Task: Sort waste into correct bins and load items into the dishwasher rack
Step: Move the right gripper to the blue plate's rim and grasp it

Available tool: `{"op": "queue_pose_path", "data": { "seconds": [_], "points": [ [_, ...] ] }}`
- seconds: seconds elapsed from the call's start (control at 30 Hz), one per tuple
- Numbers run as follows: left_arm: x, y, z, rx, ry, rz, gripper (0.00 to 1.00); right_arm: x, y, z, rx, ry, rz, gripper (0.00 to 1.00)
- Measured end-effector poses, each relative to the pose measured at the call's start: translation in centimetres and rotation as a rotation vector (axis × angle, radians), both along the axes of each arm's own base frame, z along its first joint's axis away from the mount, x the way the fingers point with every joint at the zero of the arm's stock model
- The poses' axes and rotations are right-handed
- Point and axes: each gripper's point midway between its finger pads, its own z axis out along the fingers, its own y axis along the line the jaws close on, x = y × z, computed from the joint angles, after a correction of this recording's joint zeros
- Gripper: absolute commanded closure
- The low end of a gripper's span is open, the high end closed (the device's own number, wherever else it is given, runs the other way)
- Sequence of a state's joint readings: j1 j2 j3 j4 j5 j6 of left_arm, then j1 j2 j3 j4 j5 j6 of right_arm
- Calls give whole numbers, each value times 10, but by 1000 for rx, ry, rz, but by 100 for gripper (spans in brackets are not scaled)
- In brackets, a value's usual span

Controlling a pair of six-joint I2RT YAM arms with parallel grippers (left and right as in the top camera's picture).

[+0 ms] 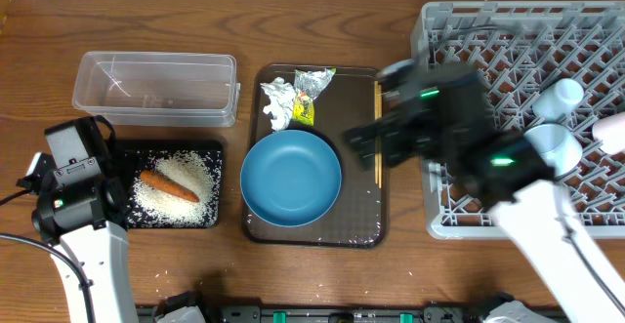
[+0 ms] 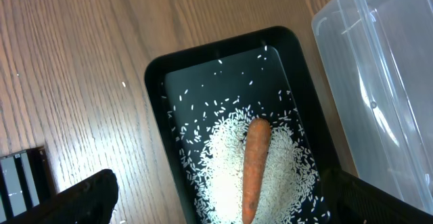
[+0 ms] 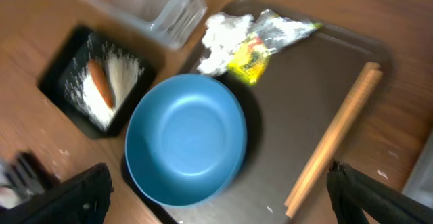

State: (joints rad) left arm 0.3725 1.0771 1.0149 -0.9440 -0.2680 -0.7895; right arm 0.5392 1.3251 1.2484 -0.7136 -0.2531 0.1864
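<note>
The blue bowl (image 1: 291, 177) sits on the brown serving tray (image 1: 361, 227), with crumpled paper (image 1: 278, 101) and a foil wrapper (image 1: 312, 91) behind it and chopsticks (image 1: 378, 138) along the tray's right edge. Rice (image 2: 226, 163) and a carrot (image 2: 254, 166) lie in the black tray (image 2: 157, 109); the clear tub (image 1: 156, 87) stands behind it. A white cup (image 1: 561, 97) and a small light-blue bowl (image 1: 553, 147) rest in the grey rack (image 1: 488, 40). My left gripper (image 2: 233, 202) hangs open over the black tray. Open and empty, my right gripper (image 3: 220, 197) hovers above the serving tray's right side.
The rack fills the right end of the table, and a pale object (image 1: 611, 130) lies at its right edge. Bare wood (image 1: 234, 30) runs behind the tub and in front of both trays. My right arm (image 1: 547, 225) crosses the rack's front left corner.
</note>
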Motion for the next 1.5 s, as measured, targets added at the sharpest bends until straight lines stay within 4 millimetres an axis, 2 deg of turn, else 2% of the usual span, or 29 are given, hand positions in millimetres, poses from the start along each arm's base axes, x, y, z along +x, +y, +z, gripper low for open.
{"op": "queue_pose_path", "data": {
  "seconds": [0.07, 0.13, 0.23, 0.33, 0.47, 0.63, 0.7, 0.77, 0.9, 0.97, 1.17, 1.37, 1.5],
  "points": [
    [0, 0, 0, 0, 0, 0, 2, -5, 29, -17, -50, -5, 44, 1],
    [0, 0, 0, 0, 0, 0, 2, -5, 50, -35, -87, -6, 67, 1],
    [0, 0, 0, 0, 0, 0, 2, -8, 78, -70, -136, 30, 100, 3],
    [0, 0, 0, 0, 0, 0, 2, -16, 100, -96, -151, 64, 155, 7],
    [0, 0, 0, 0, 0, 0, 2, -35, 128, -113, -144, 86, 239, 8],
    [0, 0, 0, 0, 0, 0, 2, -69, 156, -133, -165, 112, 350, 10],
    [0, 0, 0, 0, 0, 0, 2, -79, 162, -146, -188, 127, 379, 13],
    [0, 0, 0, 0, 0, 0, 2, -88, 165, -163, -228, 141, 401, 21],
    [0, 0, 0, 0, 0, 0, 2, -93, 165, -184, -278, 158, 414, 29],
    [0, 0, 0, 0, 0, 0, 2, -93, 165, -187, -286, 157, 414, 34],
    [0, 0, 0, 0, 0, 0, 2, -94, 165, -192, -300, 157, 414, 35],
    [0, 0, 0, 0, 0, 0, 2, -108, 165, -216, -351, 191, 439, 37],
    [0, 0, 0, 0, 0, 0, 2, -118, 172, -217, -355, 178, 462, 52]
  ]
}}
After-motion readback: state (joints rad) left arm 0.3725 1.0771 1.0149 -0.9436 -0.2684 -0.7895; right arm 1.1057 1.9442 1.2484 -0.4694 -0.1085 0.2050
